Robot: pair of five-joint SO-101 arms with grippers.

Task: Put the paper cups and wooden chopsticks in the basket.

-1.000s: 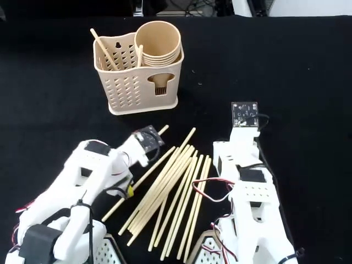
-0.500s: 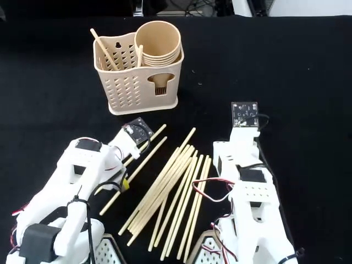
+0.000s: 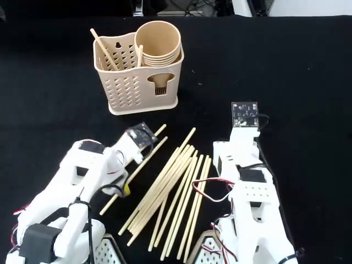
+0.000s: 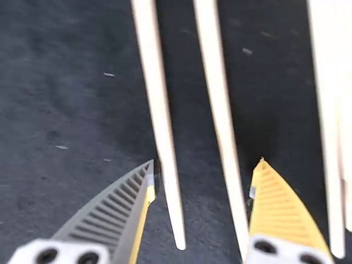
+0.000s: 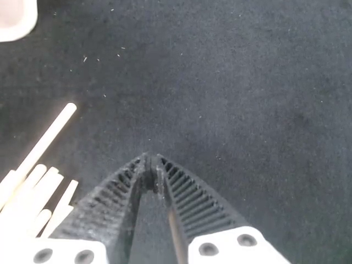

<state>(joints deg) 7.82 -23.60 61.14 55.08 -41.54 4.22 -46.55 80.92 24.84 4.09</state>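
Note:
The beige basket (image 3: 137, 88) stands at the back left, with stacked paper cups (image 3: 158, 41) in one compartment and a few chopsticks (image 3: 104, 49) in the other. Several wooden chopsticks (image 3: 176, 187) lie fanned out on the black table between the arms. Two more chopsticks (image 3: 157, 144) lie apart from the pile, under my left arm (image 3: 91, 165). My left gripper (image 4: 206, 161) is open just above the table, with those two chopsticks (image 4: 159, 132) running between its fingers. My right gripper (image 5: 149, 162) is shut on nothing, low over bare cloth beside the pile's ends (image 5: 33, 159).
A corner of the basket (image 5: 14, 16) shows in the right wrist view. My right arm (image 3: 247, 181) sits folded to the right of the pile. Bare black cloth (image 3: 297, 82) stretches to the right and behind.
My left wrist swung left, then back a little to the right. One chopstick now lies apart from the pile beside the lone one. The right arm has not moved.

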